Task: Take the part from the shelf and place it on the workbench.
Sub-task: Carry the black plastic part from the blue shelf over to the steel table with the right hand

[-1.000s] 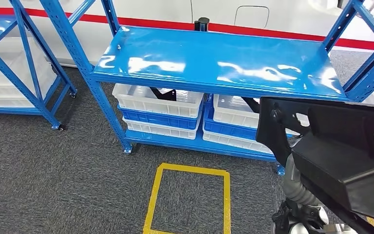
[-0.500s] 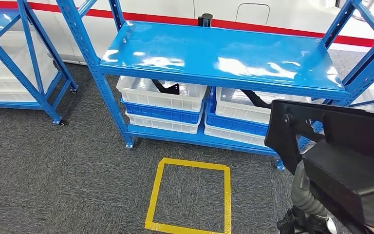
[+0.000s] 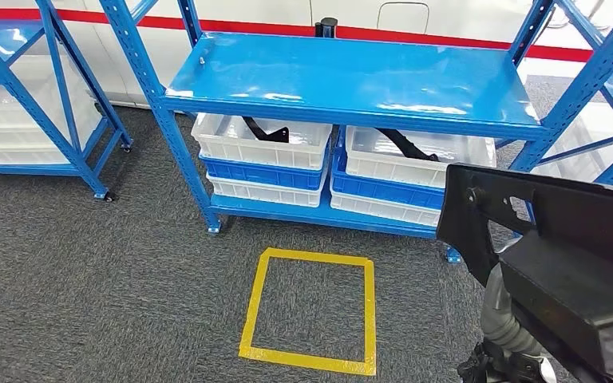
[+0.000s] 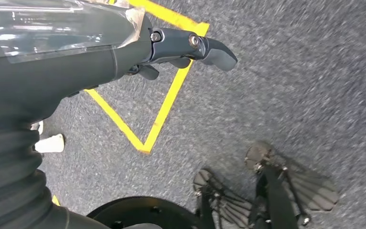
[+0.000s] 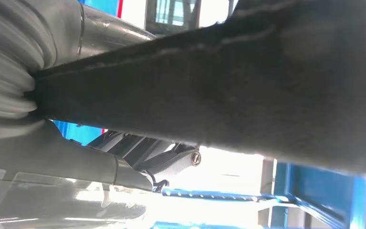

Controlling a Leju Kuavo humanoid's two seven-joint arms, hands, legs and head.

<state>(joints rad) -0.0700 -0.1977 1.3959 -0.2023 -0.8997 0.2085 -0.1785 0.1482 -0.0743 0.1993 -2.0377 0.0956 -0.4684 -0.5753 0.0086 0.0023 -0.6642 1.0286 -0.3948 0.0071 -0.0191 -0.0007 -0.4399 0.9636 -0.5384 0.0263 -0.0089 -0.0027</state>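
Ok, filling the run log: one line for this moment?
right hand: holds large black part | left hand: hangs open over grey carpet | blue metal shelf ahead

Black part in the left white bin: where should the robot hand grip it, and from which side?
Probably the black part's raised end, above the white bin's rim. Come from the front, angled down: the blue shelf board overhangs, blocking a straight-down reach.
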